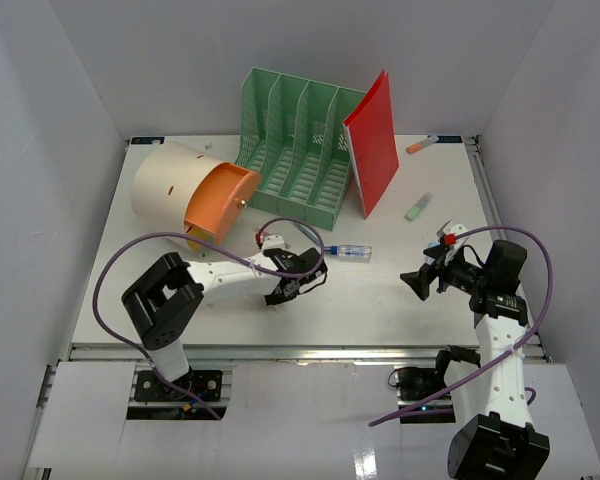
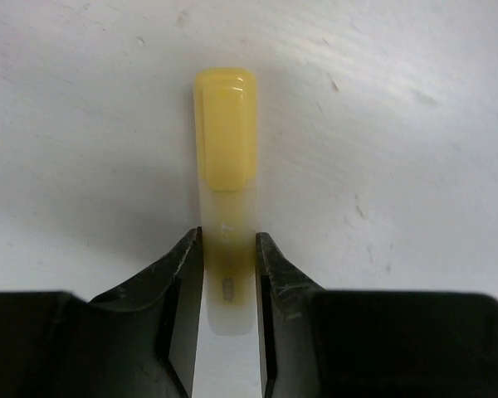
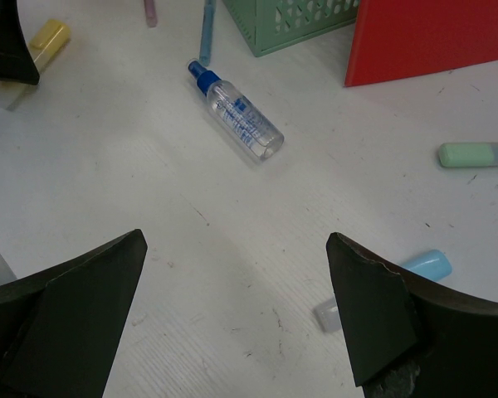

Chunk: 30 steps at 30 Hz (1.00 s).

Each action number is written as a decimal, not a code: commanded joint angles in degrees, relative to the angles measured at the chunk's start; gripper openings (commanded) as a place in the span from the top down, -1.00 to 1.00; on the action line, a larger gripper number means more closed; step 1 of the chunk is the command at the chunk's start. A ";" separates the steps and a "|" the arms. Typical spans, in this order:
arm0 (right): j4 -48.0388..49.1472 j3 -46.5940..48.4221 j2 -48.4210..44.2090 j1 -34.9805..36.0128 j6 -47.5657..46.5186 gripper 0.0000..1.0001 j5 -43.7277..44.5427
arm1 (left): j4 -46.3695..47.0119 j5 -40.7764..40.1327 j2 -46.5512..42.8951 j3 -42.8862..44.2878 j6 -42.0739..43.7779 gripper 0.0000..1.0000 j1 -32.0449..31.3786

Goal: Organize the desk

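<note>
left gripper (image 2: 230, 249) pinching yellow highlighter (image 2: 224, 124) near its uncapped end | right gripper (image 3: 236, 240) wide, empty | risk: off-centre grip, highlighter may pivot and drop onto desk (image 2: 398, 124)

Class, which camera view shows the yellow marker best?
Left wrist: the yellow marker fills mid-frame, pinched by the left claw. Right wrist shows it small at top-left, partly behind that claw; in top external the claw covers it.

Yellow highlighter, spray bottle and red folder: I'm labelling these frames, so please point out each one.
yellow highlighter (image 2: 224, 149), left wrist view, on its yellow cap
spray bottle (image 3: 243, 122), right wrist view, on its clear body
red folder (image 1: 373, 140), top external view, on the middle of its cover
</note>
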 commanded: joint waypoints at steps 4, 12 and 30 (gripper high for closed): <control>1.90 0.58 -0.24 0.08 0.13 -0.91 -0.05 | 12.57 13.79 -21.23 1.62 36.94 1.00 -3.28; 1.90 0.60 0.03 0.08 0.13 -0.91 -0.26 | 3.06 10.46 -34.33 20.03 58.52 0.96 -0.70; 1.85 0.56 0.33 0.08 0.08 -0.91 -0.22 | 6.41 15.31 -21.38 31.12 79.09 0.91 29.97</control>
